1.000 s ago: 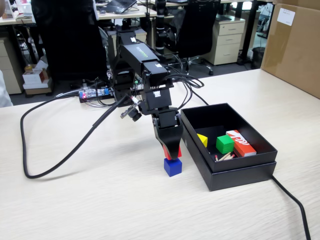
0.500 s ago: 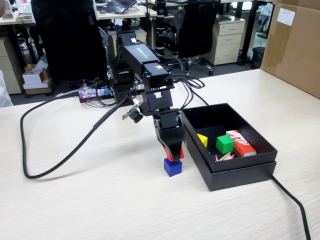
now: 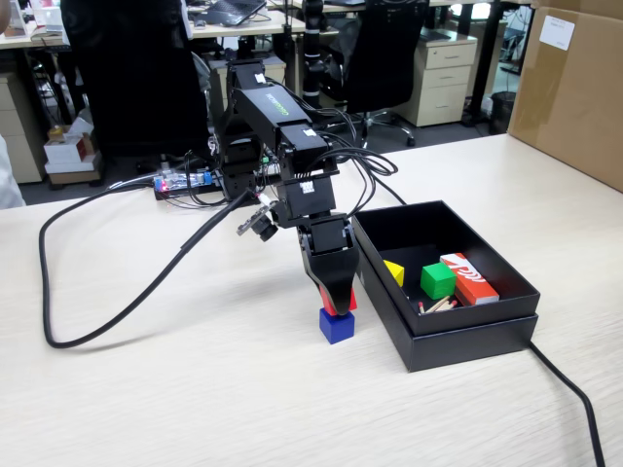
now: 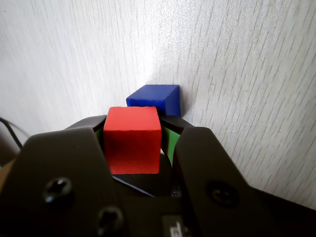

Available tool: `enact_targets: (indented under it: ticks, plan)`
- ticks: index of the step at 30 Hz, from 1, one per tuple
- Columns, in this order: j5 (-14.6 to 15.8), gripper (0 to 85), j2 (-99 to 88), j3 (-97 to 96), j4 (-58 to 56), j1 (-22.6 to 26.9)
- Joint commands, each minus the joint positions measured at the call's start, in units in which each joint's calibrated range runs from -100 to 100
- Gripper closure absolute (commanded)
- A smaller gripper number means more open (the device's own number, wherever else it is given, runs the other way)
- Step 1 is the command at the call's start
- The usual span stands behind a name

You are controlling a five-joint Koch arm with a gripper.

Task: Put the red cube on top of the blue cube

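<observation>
arm bent forward over the pale wood worktop [image 3: 195, 389], gripper [image 3: 338, 304] pointing down, closed snugly on the red cube [image 4: 132, 140], one jaw on each side of it. blue cube [image 3: 337, 326] sits on the worktop just left of the black box [image 3: 467, 336] in the fixed view. there the red cube looks to be right above the blue one, touching or nearly so; can't tell which. wrist view shows the blue cube [image 4: 154, 98] offset beyond the red one, so alignment may be slightly off. step in hand, as i judge it: placing. next move calls for squaring red over blue, a small descent, then parting the jaws gently. green cube [image 3: 437, 280] and orange-red box [image 3: 469, 277] lie in the black box.
</observation>
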Motion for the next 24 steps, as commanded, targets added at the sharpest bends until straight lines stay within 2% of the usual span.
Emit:
enact_targets:
  ticks: [1,7,16,18,24]
  plan:
    - [-0.1,64.4,-3.9,1.3,1.6,0.0]
    - [-0.1,47.9,-4.6,0.0,1.5,0.0]
    - [-0.2,46.7,-6.9,-0.7,1.1,0.0]
    - [-0.2,43.4,-8.1,-1.2,0.1,0.0]
    - [-0.1,42.6,-17.3,-6.2,-0.1,0.0]
